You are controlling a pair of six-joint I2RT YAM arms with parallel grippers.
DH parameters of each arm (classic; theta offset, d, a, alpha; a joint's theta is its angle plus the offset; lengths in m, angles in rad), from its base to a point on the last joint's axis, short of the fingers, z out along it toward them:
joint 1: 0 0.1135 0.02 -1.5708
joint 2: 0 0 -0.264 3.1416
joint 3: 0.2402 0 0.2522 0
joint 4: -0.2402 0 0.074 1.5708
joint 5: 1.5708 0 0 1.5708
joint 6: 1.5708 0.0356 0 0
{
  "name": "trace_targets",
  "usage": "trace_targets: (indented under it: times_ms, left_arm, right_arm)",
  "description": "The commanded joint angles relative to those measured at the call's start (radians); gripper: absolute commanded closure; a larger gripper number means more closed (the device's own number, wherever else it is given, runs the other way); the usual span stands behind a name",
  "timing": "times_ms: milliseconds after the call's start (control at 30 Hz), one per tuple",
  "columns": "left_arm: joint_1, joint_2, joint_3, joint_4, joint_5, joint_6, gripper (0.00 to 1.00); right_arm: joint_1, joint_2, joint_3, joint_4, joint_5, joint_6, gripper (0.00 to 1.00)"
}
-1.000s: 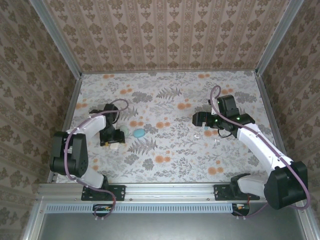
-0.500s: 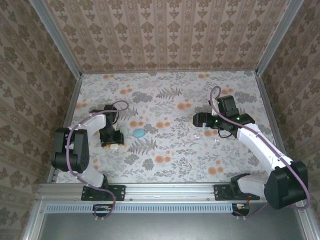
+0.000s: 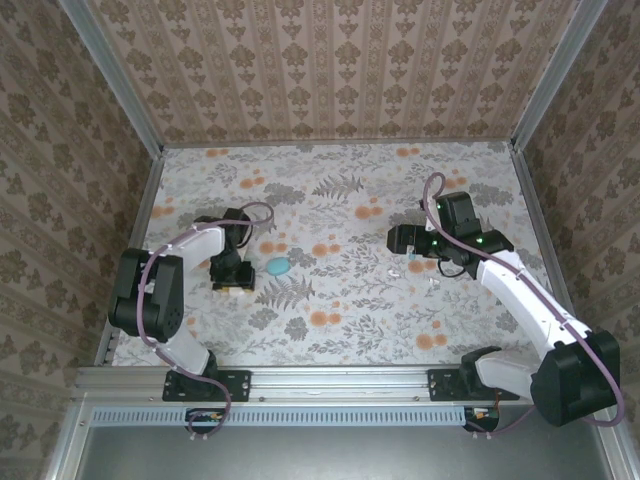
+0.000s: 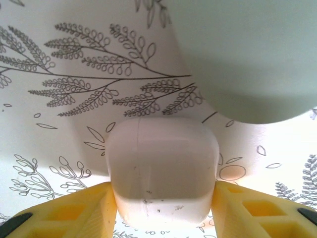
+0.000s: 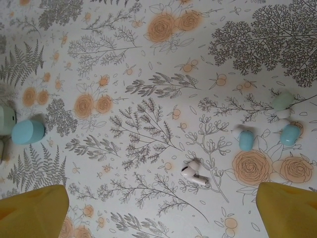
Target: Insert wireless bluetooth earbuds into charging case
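Observation:
The charging case (image 3: pixel 277 266) is a teal oval lying left of centre; in the right wrist view it lies beside a paler green case (image 5: pixel 5 121). That green case (image 4: pixel 247 59) looms just beyond my left gripper (image 4: pixel 162 213), whose yellow fingers (image 4: pixel 69 210) press both sides of a small white rounded-square item (image 4: pixel 162 168). From above, the left gripper (image 3: pixel 233 280) is a little left of the case. My right gripper (image 3: pixel 400 240) hangs open over the earbuds (image 3: pixel 393 268): a white stemmed one (image 5: pixel 194 174) and small teal-and-white ones (image 5: pixel 245 139).
Another whitish bit (image 3: pixel 432 283) lies right of the right gripper's fingers. A pale green bud (image 5: pixel 282 101) and a teal one (image 5: pixel 289 134) sit close together. Papered walls and metal rails (image 3: pixel 140 215) fence the floral table on three sides.
My left gripper has shifted slightly right toward the teal case, and its jaws have narrowed onto the white rounded-square item. The right arm has barely moved.

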Motion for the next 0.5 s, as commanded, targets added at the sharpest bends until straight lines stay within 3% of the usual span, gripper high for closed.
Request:
trace_targets:
  times_ms: [0, 267, 467]
  left_arm:
    - [-0.023, -0.048, 0.032, -0.031, -0.044, 0.027, 0.47]
    - [-0.025, -0.045, 0.027, -0.023, -0.046, 0.031, 0.49]
    - [-0.026, -0.015, 0.019, -0.005, -0.018, 0.028, 0.39]
  right_arm:
    - [0.005, -0.027, -0.025, 0.005, 0.015, 0.035, 0.01]
    - [0.004, -0.024, -0.025, 0.014, 0.02, 0.049, 0.01]
    - [0.004, -0.028, -0.021, 0.003, 0.03, 0.047, 0.01]
